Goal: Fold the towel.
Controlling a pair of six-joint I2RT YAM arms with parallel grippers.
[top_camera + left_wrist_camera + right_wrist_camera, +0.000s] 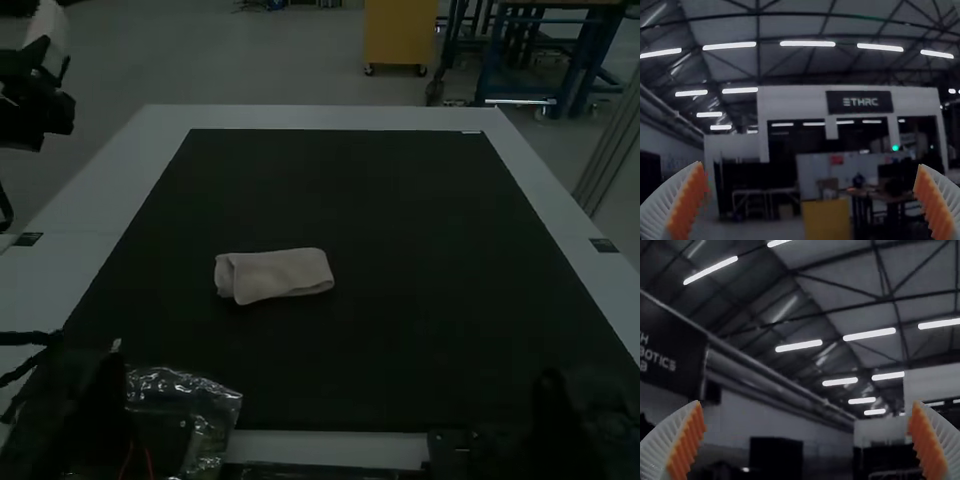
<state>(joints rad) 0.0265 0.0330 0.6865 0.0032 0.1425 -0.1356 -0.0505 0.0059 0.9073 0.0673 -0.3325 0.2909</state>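
Folded towel (275, 274) lying crosswise on the dark mat (400, 200).

In the left wrist view, my left claw (810, 165) is spread wide, nothing pinched between its orange pads (687, 202); by the mat's near left corner I have a crinkled, clear plastic bag (215, 395), though it's too dim for me to tell what's in it; farther right, left of the mat's middle, the pale towel lies folded into a narrow strip, its long axis running side to side and its right end angled slightly away from me, with the turned-over layers showing at its left end; and in the right wrist view my right claw (806, 403) is spread wide too, holding nothing.
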